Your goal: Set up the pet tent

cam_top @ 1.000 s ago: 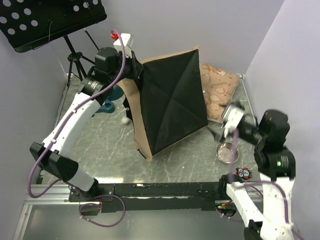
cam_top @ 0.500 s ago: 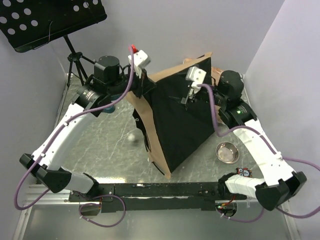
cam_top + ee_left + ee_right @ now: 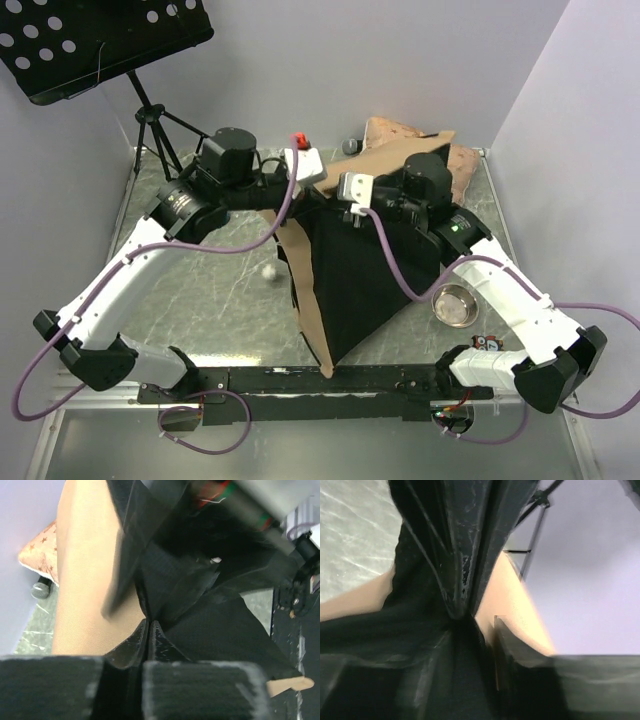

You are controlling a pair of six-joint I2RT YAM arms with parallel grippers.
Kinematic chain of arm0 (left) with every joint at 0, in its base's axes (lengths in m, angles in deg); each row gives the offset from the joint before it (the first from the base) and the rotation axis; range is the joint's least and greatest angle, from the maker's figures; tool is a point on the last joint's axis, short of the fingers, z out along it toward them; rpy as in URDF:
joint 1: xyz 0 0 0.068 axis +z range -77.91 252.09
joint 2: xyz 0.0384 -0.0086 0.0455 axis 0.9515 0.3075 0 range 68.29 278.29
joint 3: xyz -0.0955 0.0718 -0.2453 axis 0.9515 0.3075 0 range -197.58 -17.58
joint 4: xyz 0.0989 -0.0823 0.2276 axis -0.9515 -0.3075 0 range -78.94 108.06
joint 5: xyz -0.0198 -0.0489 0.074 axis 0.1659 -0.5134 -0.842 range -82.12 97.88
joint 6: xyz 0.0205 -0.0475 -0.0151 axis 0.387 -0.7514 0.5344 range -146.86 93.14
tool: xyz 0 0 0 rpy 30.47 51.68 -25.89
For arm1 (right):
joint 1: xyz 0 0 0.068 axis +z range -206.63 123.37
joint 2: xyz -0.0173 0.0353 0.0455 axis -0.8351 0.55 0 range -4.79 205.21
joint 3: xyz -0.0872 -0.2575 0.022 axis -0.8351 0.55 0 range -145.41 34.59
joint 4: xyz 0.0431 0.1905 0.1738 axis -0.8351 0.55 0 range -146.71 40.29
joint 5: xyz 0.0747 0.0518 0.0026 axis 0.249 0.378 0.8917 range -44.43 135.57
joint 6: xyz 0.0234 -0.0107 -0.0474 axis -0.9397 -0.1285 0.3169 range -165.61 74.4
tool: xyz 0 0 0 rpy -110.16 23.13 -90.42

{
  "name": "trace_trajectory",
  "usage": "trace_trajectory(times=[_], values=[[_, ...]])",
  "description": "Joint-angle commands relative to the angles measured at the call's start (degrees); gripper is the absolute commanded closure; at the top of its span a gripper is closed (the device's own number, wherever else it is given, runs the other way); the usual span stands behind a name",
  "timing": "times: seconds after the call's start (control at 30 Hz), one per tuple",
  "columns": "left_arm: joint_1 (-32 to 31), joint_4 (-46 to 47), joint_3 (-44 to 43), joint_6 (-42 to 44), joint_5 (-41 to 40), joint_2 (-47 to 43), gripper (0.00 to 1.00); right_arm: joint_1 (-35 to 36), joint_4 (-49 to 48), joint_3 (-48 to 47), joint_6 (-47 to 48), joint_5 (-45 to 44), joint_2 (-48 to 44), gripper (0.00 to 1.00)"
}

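Top external: cushion (image 3: 396, 130) half behind pet tent (image 3: 362, 272)

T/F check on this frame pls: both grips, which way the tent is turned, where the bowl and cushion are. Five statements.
1. The left gripper is shut on the pet tent and the right gripper is still closing on it. True.
2. The tent's black base panel faces the top camera. True.
3. The metal bowl sits inside the tent. False: it stands in the open on the table, to the right of the tent.
4. The cushion lies at the near edge by the arm bases. False: it is at the far right corner, behind the tent.
5. A white pom-pom shows just left of the tent's tan fabric. True.
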Motion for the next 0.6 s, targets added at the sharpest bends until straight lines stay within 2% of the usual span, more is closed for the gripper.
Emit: trace_trajectory(times=[0.0,0.03,0.13,0.23,0.3,0.43,0.5,0.57], values=[[-3.89,-1.04,-4.88,4.3,-2.44,-1.64,0.82,0.91,0.86,3.56,-0.63,0.8,-0.48,0.84],[-3.98,-1.75,-5.32,4.13,-2.88,-2.16,0.7,0.91,0.51,4.7,-0.28,1.23,-1.0,0.99],[-3.9,-3.16,-6.2,7.19,-4.99,-4.27,0.4,0.91,-1.6,7.78,0.51,2.73,-3.37,1.0],[-2.67,-7.27,-6.55,16.57,-0.71,-8.13,0.23,0.82,-1.25,8.75,2.53,5.01,-5.05,1.0],[-2.58,-15.51,-9.26,23.17,-0.16,-7.97,0.2,0.82,-0.99,8.93,3.67,6.51,-5.75,1.0],[-2.58,-34.41,-16.83,36.35,-2.97,-3.58,0.22,0.74,-1.34,9.1,4.73,8.53,-6.9,1.0],[-2.58,-37.77,-16.4,39.1,-4.72,-3.66,0.23,0.74,-1.95,9.1,4.47,8.71,-6.98,1.0],[-2.58,-36.39,-13.34,39.99,-5.96,-4.97,0.23,0.74,-2.66,9.1,4.03,8.97,-6.98,1.0]])
